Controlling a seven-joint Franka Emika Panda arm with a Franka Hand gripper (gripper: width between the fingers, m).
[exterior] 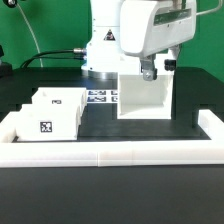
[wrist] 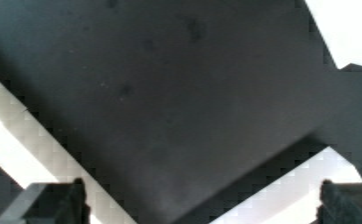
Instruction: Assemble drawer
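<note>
The tall hollow white box shell [exterior: 145,98] stands upright on the dark table right of centre in the exterior view. My gripper [exterior: 150,71] hangs in front of it. In the wrist view my gripper [wrist: 199,206] is open: the two dark fingertips [wrist: 53,205] stand far apart with nothing held between them. Below them, white edges of the border wall frame a dark area. Two smaller white trays [exterior: 52,114] with square black-and-white tags sit close together at the exterior view's left.
The long low white border wall [exterior: 110,152] runs along the front and turns back at both ends. The marker board [exterior: 100,97] lies flat behind the trays, near the robot base [exterior: 100,50].
</note>
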